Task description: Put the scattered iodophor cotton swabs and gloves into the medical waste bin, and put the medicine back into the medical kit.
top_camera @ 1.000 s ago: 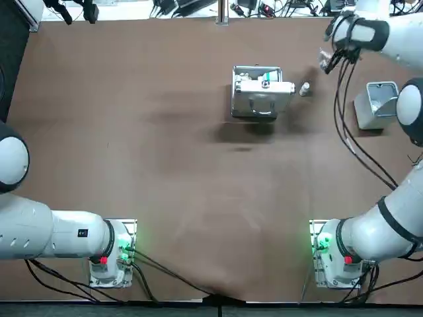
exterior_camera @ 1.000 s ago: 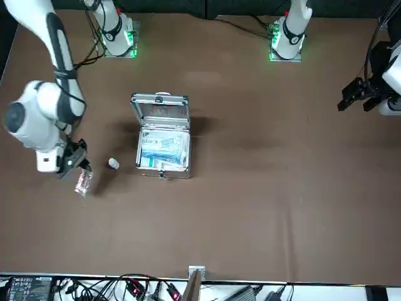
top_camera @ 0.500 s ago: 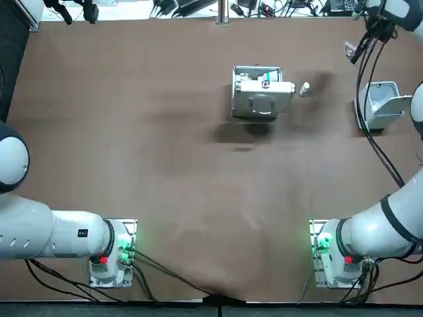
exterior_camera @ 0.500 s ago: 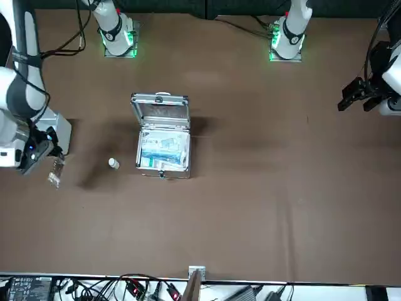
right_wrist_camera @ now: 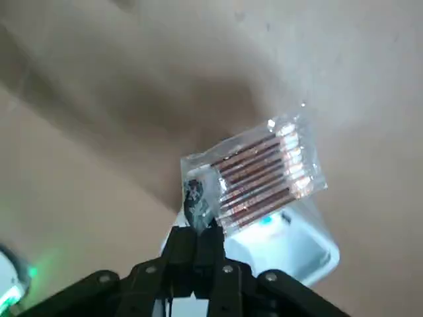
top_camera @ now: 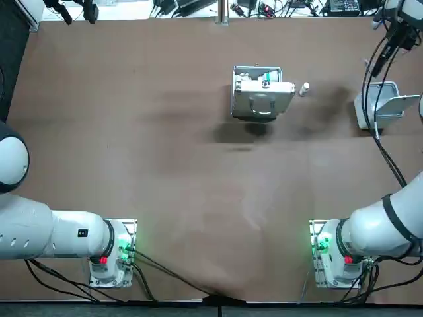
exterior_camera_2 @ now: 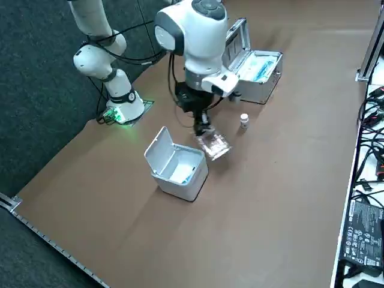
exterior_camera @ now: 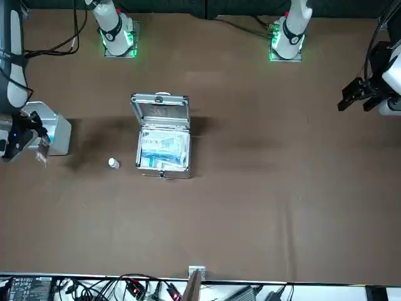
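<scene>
— Where was the pincer [exterior_camera_2: 203, 128]?
— Raised near the open bin [exterior_camera_2: 182, 187], clamped on a corner of the swab pack [exterior_camera_2: 215, 146], which hung in the air.
— And the medicine?
— The bottle [exterior_camera_2: 243, 121] stood on the tabletop [exterior_camera_2: 270, 198] beside the open kit [exterior_camera_2: 259, 89], apart from the bin.

Brown table [top_camera: 165, 165], slightly shiny and unevenly lit, fills the top view. Cables [top_camera: 192, 6] crowd a white ledge [top_camera: 132, 10] at 12 o'clock. Right side view: dark carpet [exterior_camera_2: 36, 90] at 9 o'clock; black box [exterior_camera_2: 362, 231] at 4 o'clock.
</scene>
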You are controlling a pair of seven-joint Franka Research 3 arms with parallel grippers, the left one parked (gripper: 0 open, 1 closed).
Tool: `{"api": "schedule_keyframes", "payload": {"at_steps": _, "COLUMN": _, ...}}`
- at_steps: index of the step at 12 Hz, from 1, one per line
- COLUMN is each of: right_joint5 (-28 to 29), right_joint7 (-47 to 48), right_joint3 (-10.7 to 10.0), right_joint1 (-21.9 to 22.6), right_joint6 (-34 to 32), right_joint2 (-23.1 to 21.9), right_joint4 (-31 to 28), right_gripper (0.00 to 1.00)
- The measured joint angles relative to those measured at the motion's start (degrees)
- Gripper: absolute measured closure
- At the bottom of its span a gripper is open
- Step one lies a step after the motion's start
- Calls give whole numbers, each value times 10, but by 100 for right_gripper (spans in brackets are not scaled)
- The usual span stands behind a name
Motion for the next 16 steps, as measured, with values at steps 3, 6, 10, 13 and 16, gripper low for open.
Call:
{"api": "schedule_keyframes", "payload": {"at_steps": 3, "right_joint5": -24, "right_joint7": 0, "right_joint3": 0, "right_joint1": -21, "right_joint6": -41, "right_joint2": -4, "right_joint4": 0, "right_gripper": 99}}
{"api": "schedule_keyframes", "payload": {"at_steps": 6, "right_joint5": -42, "right_joint7": -1, "right_joint3": -1, "right_joint1": -40, "right_joint6": -66, "right_joint2": -2, "right_joint4": -1, "right_gripper": 99}}
{"api": "schedule_keyframes", "payload": {"at_steps": 10, "right_joint5": -73, "right_joint7": -1, "right_joint3": -1, "right_joint1": -55, "right_joint6": -71, "right_joint2": 19, "right_joint4": -7, "right_gripper": 92}}
{"api": "schedule_keyframes", "payload": {"at_steps": 13, "right_joint5": -73, "right_joint7": -1, "right_joint3": 1, "right_joint1": -55, "right_joint6": -71, "right_joint2": 33, "right_joint4": -7, "right_gripper": 57}}
{"api": "schedule_keyframes", "payload": {"at_steps": 16, "right_joint5": -67, "right_joint7": -1, "right_joint3": 8, "right_joint1": -52, "right_joint6": -70, "right_joint2": 32, "right_joint4": 8, "right_gripper": 22}}
